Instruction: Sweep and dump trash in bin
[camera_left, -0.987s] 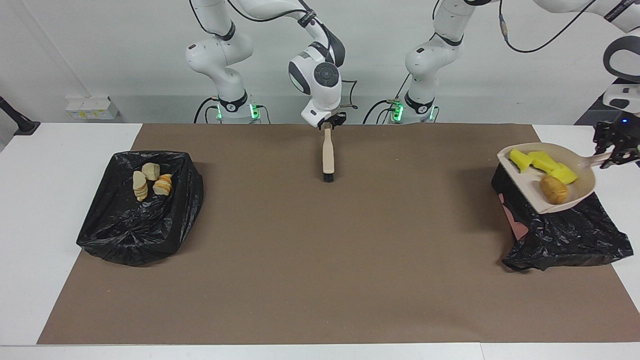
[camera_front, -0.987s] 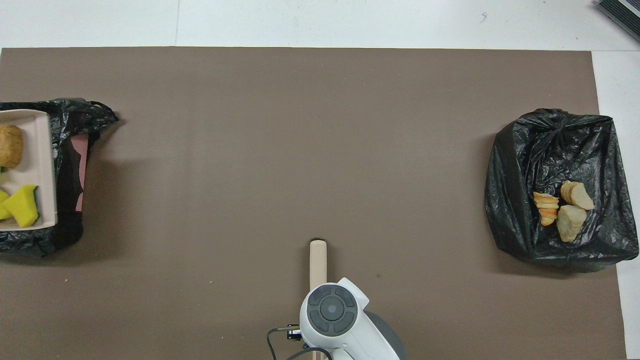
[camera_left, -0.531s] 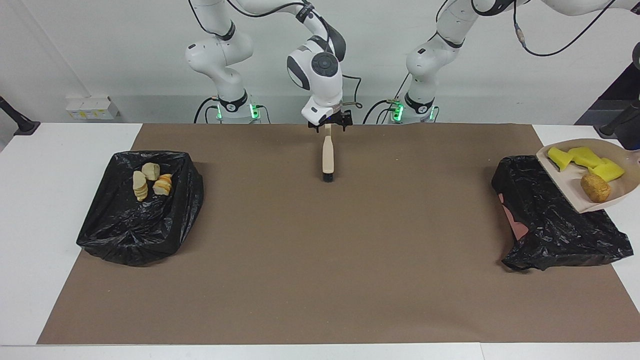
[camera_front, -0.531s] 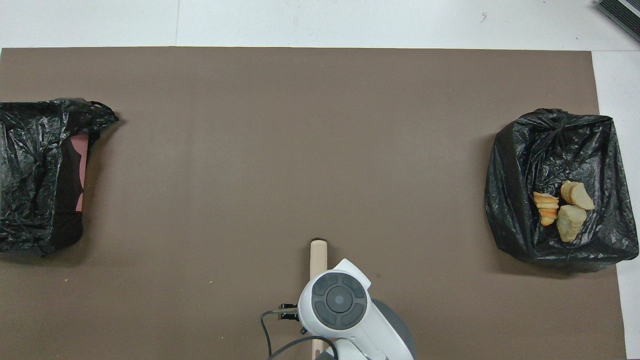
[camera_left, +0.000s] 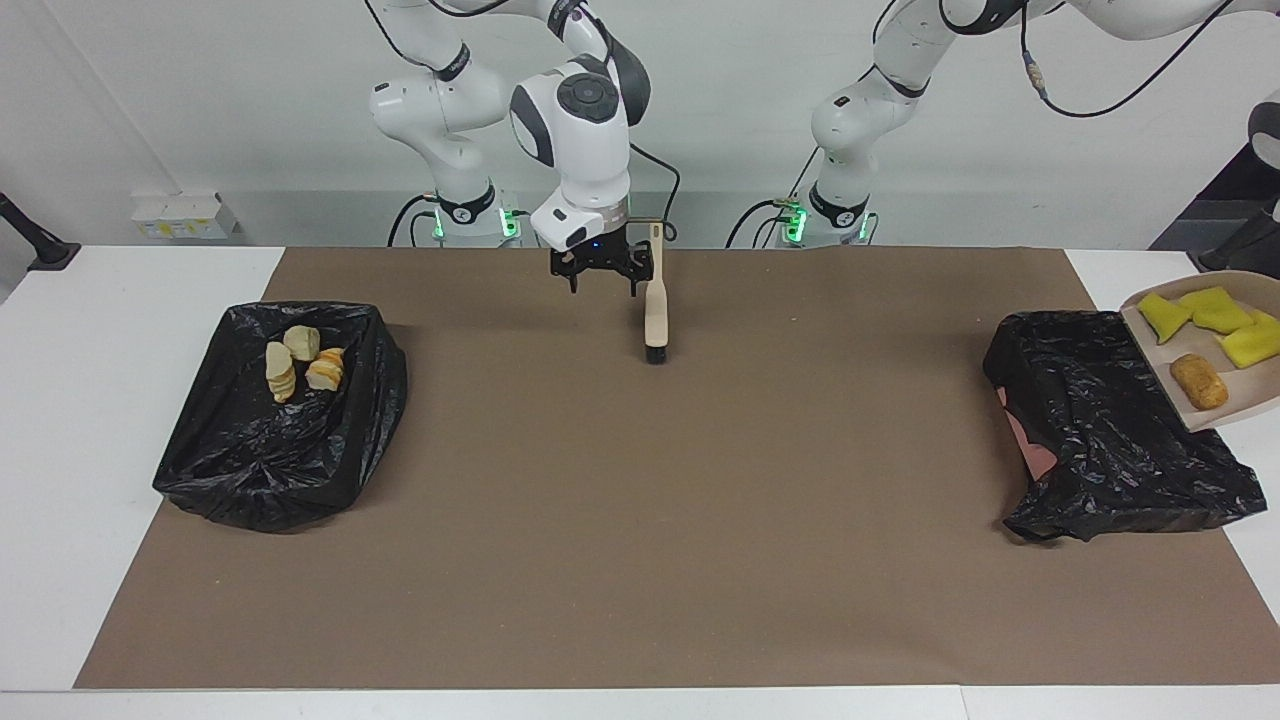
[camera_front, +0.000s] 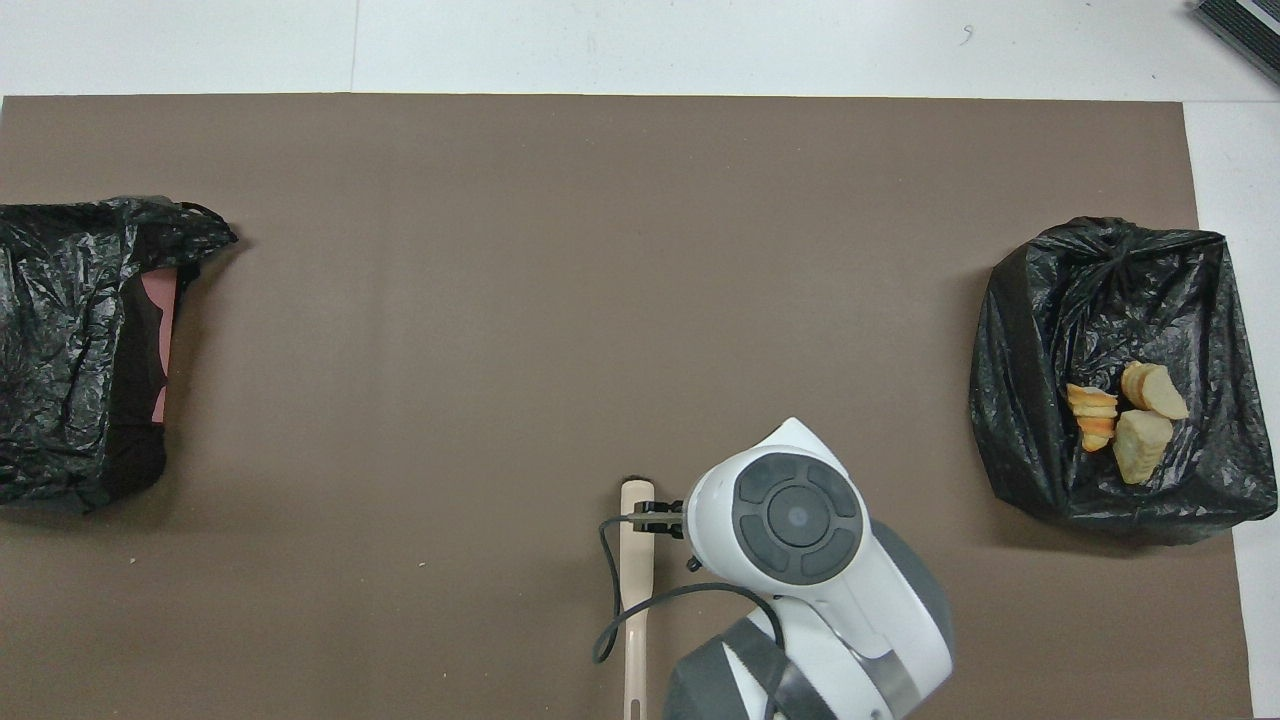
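1. beige pan (camera_left: 1160, 350) hangs tilted in the air at the left arm's end. the left pincer is out of view, so i judge it clenched on the pan's handle.
2. yellow foam (camera_left: 1215, 318) and a nugget (camera_left: 1199, 381) ride on the pan. only its low lip overlaps the bin (camera_left: 1100, 420), so tipping now could spill trash onto the table.
3. that bin's liner sags, so bits may roll off it.
4. right pincer (camera_left: 602, 287) is released and empty, just beside the brush (camera_left: 655, 318) handle. a sideways swing could knock the brush.
5. cream chunks (camera_left: 300, 343) already lie in the other bin (camera_left: 270, 440), well off from the right pincer.
6. mat (camera_left: 640, 520) lies bare between the bins but for the brush, with wide room to move. its robot-side edge is close under the right pincer.
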